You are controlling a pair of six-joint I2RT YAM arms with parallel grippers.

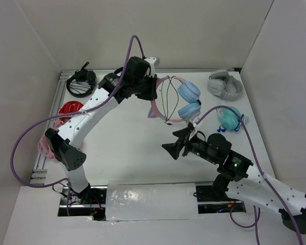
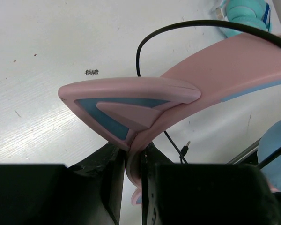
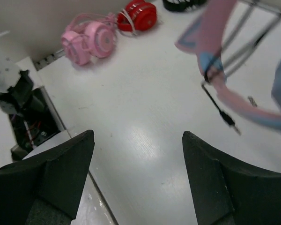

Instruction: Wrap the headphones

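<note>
The headphones have a pink cat-eared headband and light blue cups, and are held up at the back middle of the table. Their black cable runs in loops across the headband. My left gripper is shut on the headband just below a cat ear. The cable's jack plug hangs free beside it. My right gripper is open and empty, in front of the headphones. In the right wrist view the gripper is over bare table, with the blurred headband and plug at the upper right.
Black headphones, red headphones and all-pink headphones lie along the left edge. Grey headphones and turquoise headphones lie at the right. White walls enclose the table.
</note>
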